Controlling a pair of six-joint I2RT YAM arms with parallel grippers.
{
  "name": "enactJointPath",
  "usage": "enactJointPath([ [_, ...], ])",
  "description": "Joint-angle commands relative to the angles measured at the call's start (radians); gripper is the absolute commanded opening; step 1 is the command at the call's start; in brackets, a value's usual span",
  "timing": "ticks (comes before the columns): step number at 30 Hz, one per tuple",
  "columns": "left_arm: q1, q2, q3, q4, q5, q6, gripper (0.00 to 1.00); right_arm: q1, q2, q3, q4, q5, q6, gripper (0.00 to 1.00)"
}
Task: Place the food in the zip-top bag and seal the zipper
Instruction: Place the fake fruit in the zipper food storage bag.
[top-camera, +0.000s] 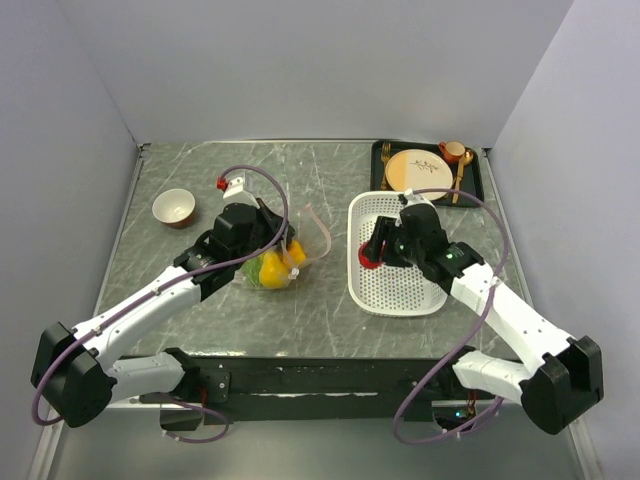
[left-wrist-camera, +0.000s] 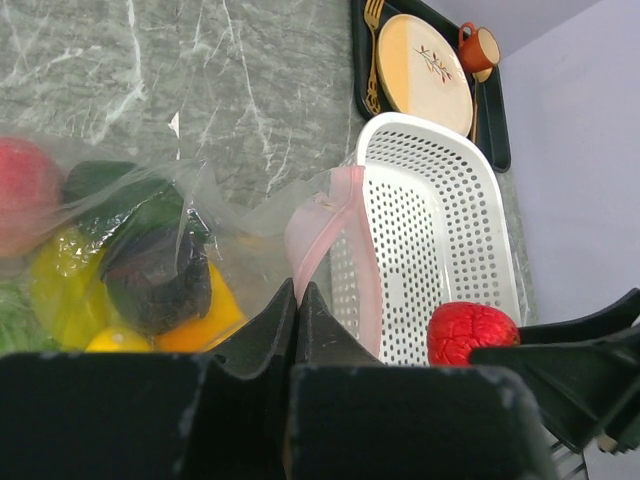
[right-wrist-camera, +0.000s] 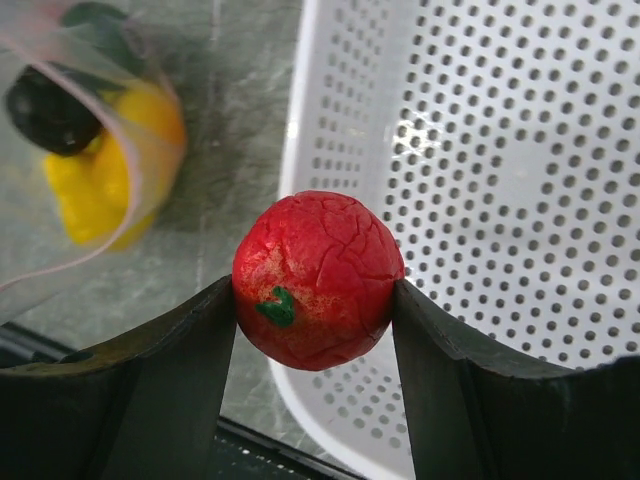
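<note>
the left fingers were clenched on the mouth edge of the zip-top bag, right beside its pale pink zipper, and held that edge up off the counter. most of the food, yellow, orange, green and dark pieces, lay bunched inside the clear bag. the right fingers were grasping the red tomato from both sides, over the left rim of the white basket and well apart from the bag.
</note>
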Motion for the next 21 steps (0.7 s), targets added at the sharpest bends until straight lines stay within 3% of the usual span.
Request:
enactJointPath([
  [1, 0.005, -0.019, 0.002, 0.055, 0.013, -0.002, 0.01, 0.008, -0.042, 0.058, 0.040, -0.095, -0.012, 0.33],
  [11, 0.005, 0.002, 0.004, 0.088, 0.047, -0.014, 0.01, 0.117, -0.031, 0.058, 0.193, -0.198, 0.050, 0.35],
  [21, 0.005, 0.010, 0.007, 0.089, 0.064, -0.011, 0.01, 0.192, 0.056, 0.188, 0.255, -0.147, 0.043, 0.37],
])
